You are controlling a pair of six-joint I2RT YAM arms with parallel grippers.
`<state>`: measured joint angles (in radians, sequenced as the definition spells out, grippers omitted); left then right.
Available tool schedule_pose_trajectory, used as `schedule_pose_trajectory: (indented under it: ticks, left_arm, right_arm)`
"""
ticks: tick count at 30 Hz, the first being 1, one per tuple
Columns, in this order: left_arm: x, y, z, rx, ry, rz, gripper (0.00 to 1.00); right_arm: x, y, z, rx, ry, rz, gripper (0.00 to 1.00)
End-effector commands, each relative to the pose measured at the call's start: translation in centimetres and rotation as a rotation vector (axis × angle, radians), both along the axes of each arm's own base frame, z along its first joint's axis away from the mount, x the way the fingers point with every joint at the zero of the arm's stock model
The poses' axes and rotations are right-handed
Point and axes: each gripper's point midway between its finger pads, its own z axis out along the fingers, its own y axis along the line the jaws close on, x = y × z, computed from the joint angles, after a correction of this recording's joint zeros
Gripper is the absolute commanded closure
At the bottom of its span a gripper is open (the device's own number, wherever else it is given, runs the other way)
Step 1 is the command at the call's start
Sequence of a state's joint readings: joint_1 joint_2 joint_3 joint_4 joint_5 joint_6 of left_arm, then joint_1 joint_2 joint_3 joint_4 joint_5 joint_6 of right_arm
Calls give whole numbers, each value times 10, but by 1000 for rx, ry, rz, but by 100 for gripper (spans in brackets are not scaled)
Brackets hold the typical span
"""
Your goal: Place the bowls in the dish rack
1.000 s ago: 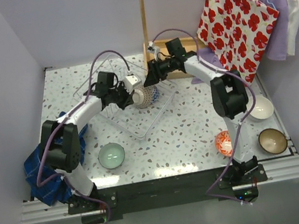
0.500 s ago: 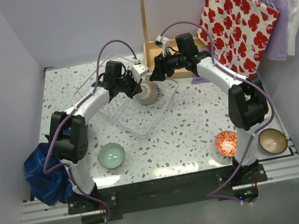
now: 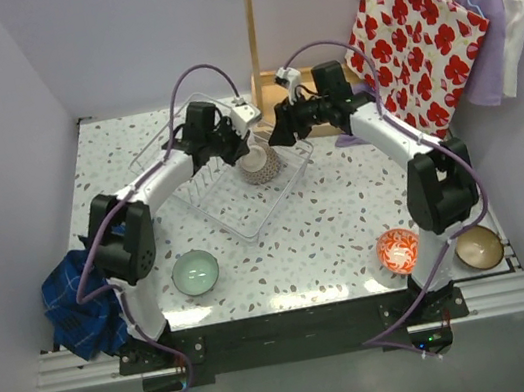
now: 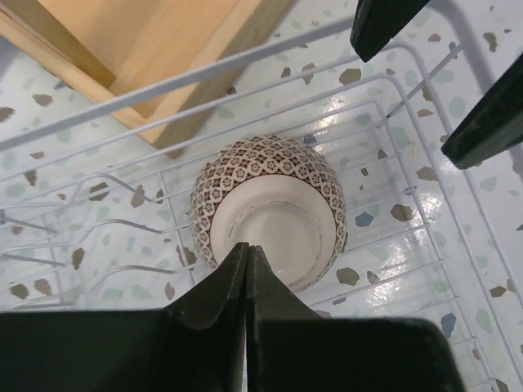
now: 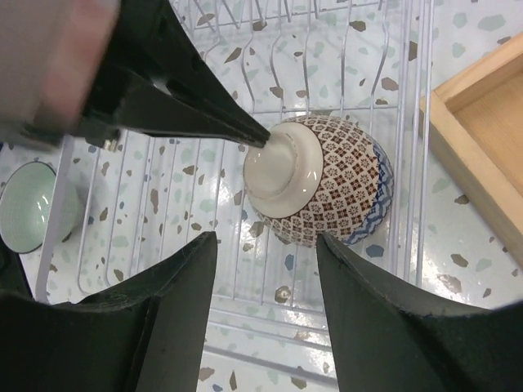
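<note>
The net-patterned bowl (image 3: 258, 164) lies bottom-up in the dish rack (image 3: 240, 215), by the rack's upper right edge in the top view, close to the wooden box (image 3: 269, 87). The left gripper (image 4: 247, 245) is pinched tight, with its tips at the bowl's foot, maybe just touching. The right gripper (image 5: 265, 237) hangs spread wide above it, grasping nothing, and the rack's lower left is open wire.

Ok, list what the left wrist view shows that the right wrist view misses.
Left wrist only: little beyond its angle, straight down the shut left gripper, whose fingers meet in one seam.
Right wrist only: the green bowl outside the rack, and the blue band near the patterned bowl's rim.
Both: the patterned bowl lying foot-up in the rack, the left gripper's tip at its foot, the open right gripper, and the box.
</note>
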<state>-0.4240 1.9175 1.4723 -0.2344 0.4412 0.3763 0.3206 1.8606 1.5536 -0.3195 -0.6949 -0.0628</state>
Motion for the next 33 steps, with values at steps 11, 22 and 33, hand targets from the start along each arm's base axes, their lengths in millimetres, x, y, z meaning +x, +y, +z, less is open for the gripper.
schedule_pose_trajectory:
  ticks: [11, 22, 33]
  left_arm:
    - [-46, 162, 147, 35, -270, 435, 40]
    - [-79, 217, 142, -122, -142, 717, 24]
    - [-110, 262, 171, -174, -233, 854, 18]
  right_arm:
    - [-113, 18, 44, -241, -344, 383, 42]
    - [-232, 102, 23, -425, -531, 834, 42]
    - [-312, 203, -38, -483, -649, 1114, 43]
